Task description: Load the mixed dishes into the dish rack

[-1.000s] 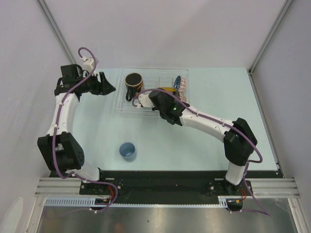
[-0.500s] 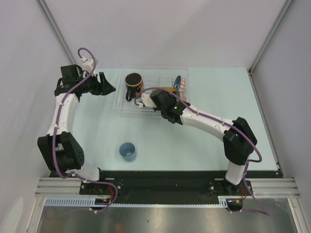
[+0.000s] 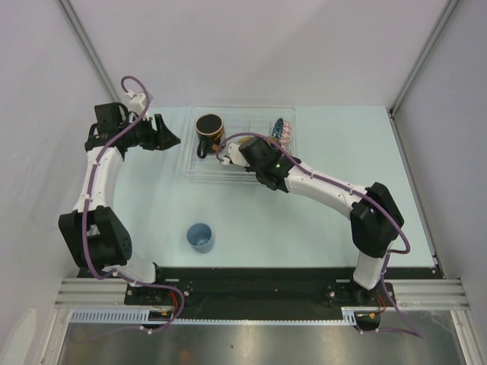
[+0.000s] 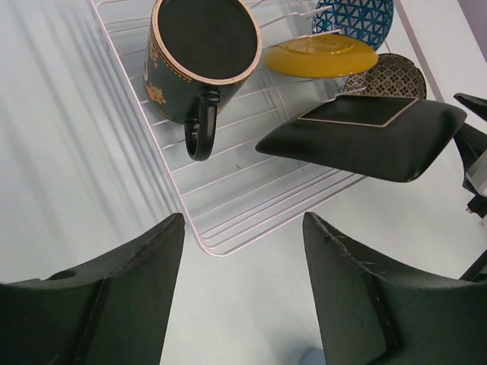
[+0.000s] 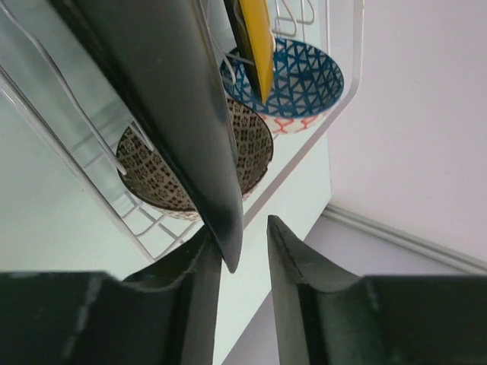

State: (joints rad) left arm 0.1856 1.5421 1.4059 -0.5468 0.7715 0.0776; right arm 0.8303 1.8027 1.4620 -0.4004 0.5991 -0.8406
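Black square plate leans tilted in the dish rack, its rim between the parted fingers of your right gripper, with a gap on one side, so it is not clamped. Draw straight back along the plate's plane so that you don't knock it onto the beige patterned bowl. Your left gripper hangs open and empty beside the rack.

Bowls: 2 (blue bowl, beige bowl).
Plates: 2 (yellow plate, black plate).
Mug: 1.
Cup: 1.
Rack: 1.
Arms: 2 (left arm, right arm).
Grippers: 2 (left gripper, right gripper).
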